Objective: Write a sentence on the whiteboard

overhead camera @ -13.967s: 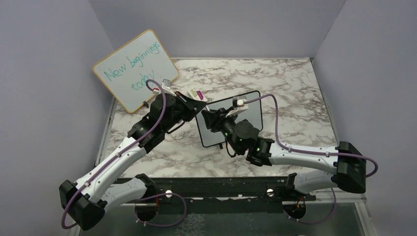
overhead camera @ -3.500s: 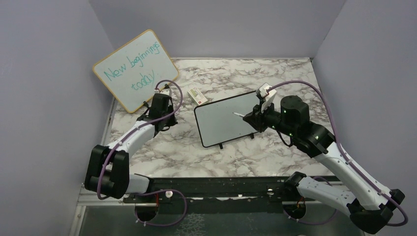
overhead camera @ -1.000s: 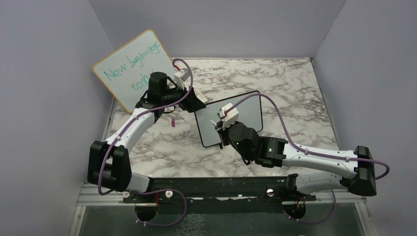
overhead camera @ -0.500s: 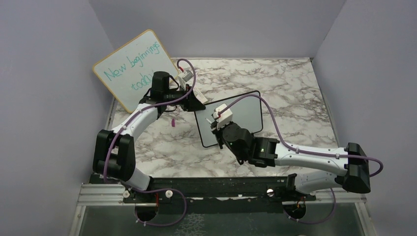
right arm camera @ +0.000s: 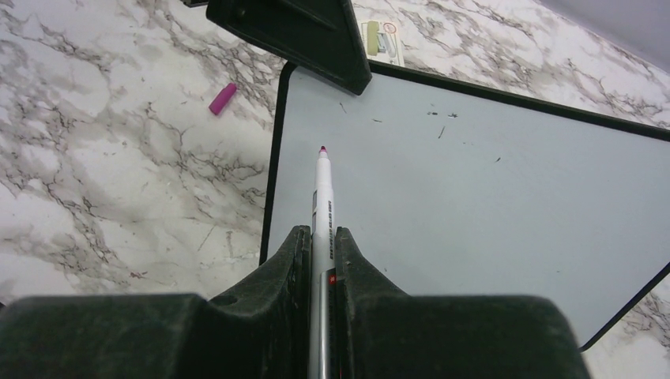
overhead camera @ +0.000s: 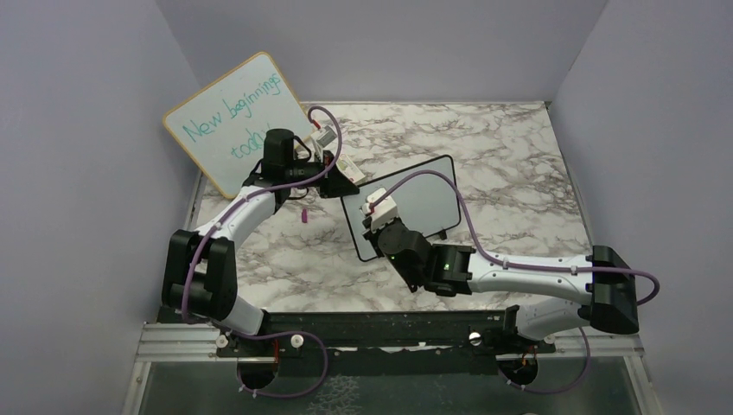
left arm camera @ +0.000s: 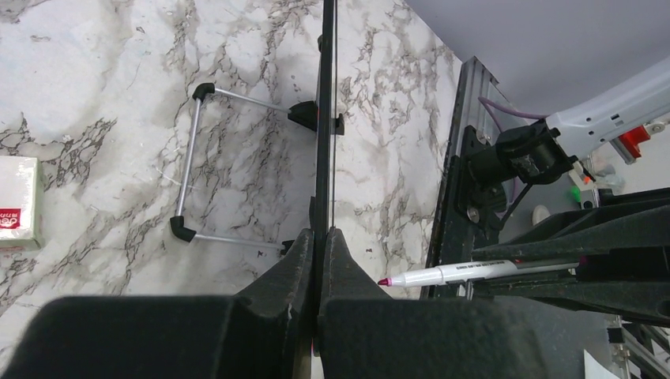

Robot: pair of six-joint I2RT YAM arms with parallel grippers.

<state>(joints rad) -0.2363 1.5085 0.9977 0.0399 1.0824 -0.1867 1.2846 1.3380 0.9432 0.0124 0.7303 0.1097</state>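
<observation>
The whiteboard [overhead camera: 415, 203] stands tilted on the marble table, black-framed, its pale face [right arm camera: 474, 189] bare but for tiny specks; the sentence is not in view. My left gripper [overhead camera: 345, 185] is shut on the board's top-left corner; in the left wrist view the jaws [left arm camera: 320, 235] pinch the board's thin edge [left arm camera: 325, 118]. My right gripper [right arm camera: 320, 230] is shut on a white marker [right arm camera: 322, 189]. Its pink tip hovers just over the board's upper-left area, near the left frame. The marker [left arm camera: 466, 273] also shows in the left wrist view.
A larger wood-framed board [overhead camera: 233, 121] with teal writing leans at the back left. A pink marker cap [overhead camera: 305, 216] lies on the marble left of the whiteboard. A small white box [overhead camera: 347, 162] lies behind the board's corner. The board's wire stand [left arm camera: 190, 166] rests on the table.
My left gripper has closed onto the whiteboard's top-left corner. The right arm has lowered the marker over the board.
</observation>
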